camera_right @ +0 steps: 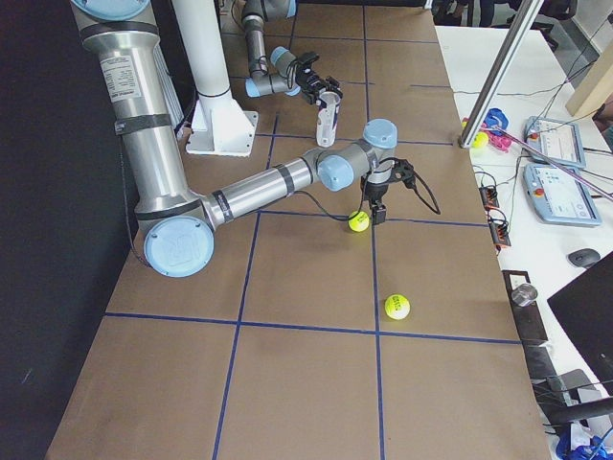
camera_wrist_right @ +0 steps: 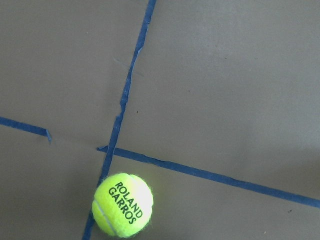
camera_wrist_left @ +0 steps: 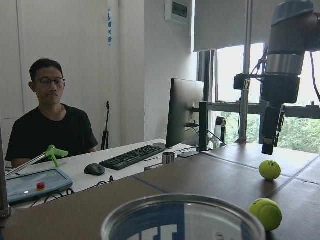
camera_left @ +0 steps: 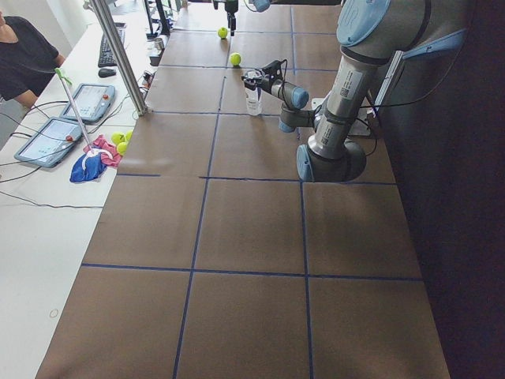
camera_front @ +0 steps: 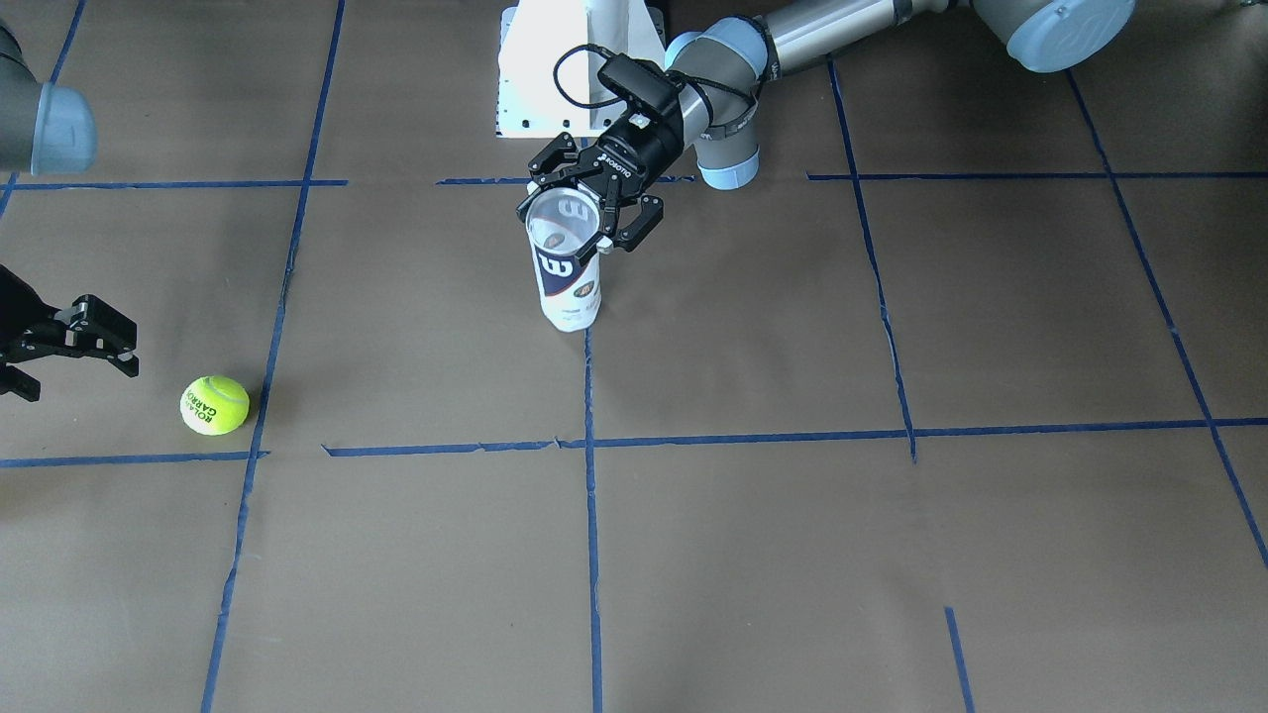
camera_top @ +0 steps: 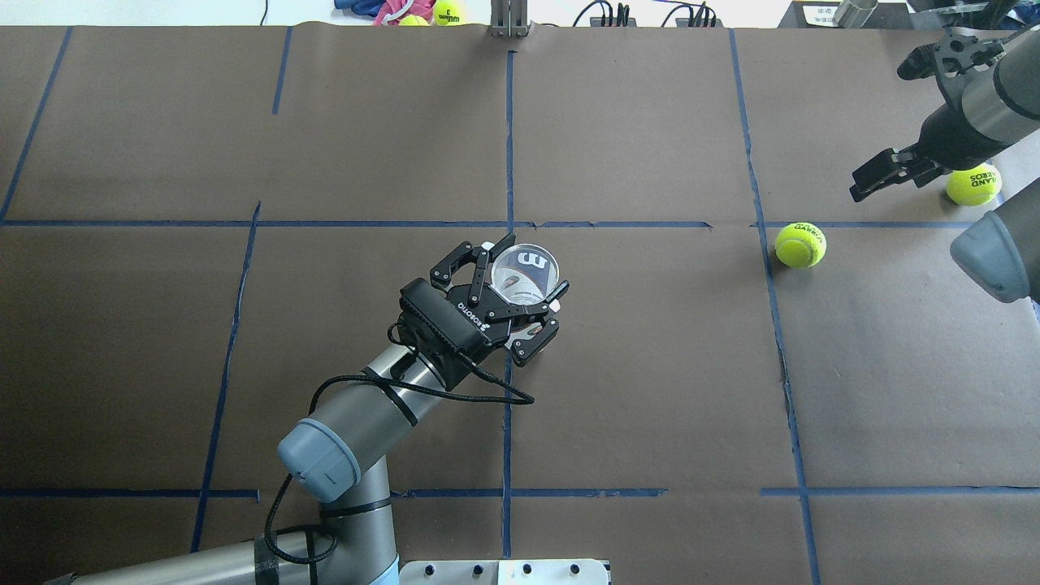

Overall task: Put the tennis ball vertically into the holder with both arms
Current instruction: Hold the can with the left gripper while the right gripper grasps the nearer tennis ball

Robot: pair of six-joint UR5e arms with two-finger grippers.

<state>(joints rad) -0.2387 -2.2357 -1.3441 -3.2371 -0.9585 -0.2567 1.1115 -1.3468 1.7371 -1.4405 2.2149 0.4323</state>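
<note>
Right gripper (camera_front: 77, 376): cut off at 9 o'clock edge, front view. Holder (camera_wrist_left: 180, 222): rim only, rest cut off at 6 o'clock, left wrist view; its small print illegible.

Tennis ball (camera_wrist_right: 122, 210): dark print, two lines, "ROLAND GARROS". Holder (camera_front: 565, 282): white "W" logo on a navy label band; the smaller print beneath is too small to read. Left gripper (camera_front: 563, 226): white "ROBOTIQ" on its black body. Second ball (camera_top: 973, 184): the same print, only partly visible, "LAND / ROS".
</note>
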